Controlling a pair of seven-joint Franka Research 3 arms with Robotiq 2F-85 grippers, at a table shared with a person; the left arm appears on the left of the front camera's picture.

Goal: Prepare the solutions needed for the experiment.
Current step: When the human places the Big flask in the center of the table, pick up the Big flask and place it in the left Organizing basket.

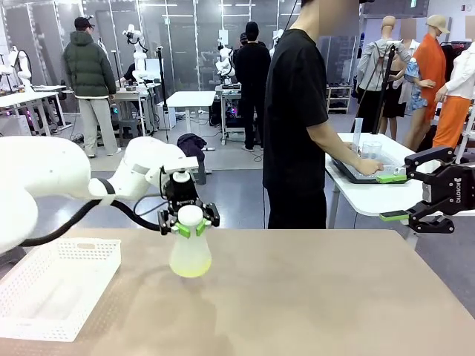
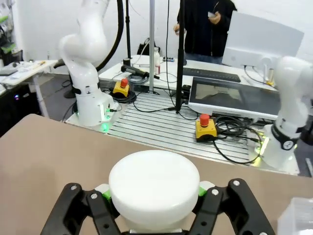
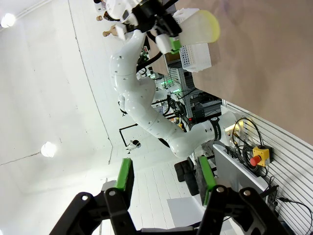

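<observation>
left gripper clamped on flask neck, right gripper apart off the table edge

held upright above the tan table (image 1: 312, 297), left of its middle: a translucent conical flask (image 1: 190, 252) with a white cap (image 1: 190, 215). inside, low in the flask body, a little pale yellow-green solution (image 1: 190, 268). left gripper (image 1: 190, 225) closed around the flask neck just under the cap, green pads pressed on both sides; from the left wrist camera, the cap (image 2: 154, 188) sitting between the black fingers with green pads (image 2: 104, 194) touching it. beside the flask, at the table's near left corner, a white perforated plastic basket (image 1: 96, 256). right gripper (image 1: 393, 196) held off the table's right edge, above its level, fingers spread apart with nothing between them; same in the right wrist camera, green pads (image 3: 125, 180) well apart. from that camera too, the flask (image 3: 198, 27) with the yellow-green liquid at its base. beyond the far edge, a person in a black t-shirt (image 1: 297, 119), one hand (image 1: 368, 166) at a tray (image 1: 356, 175) on a white side table (image 1: 371, 194).
</observation>
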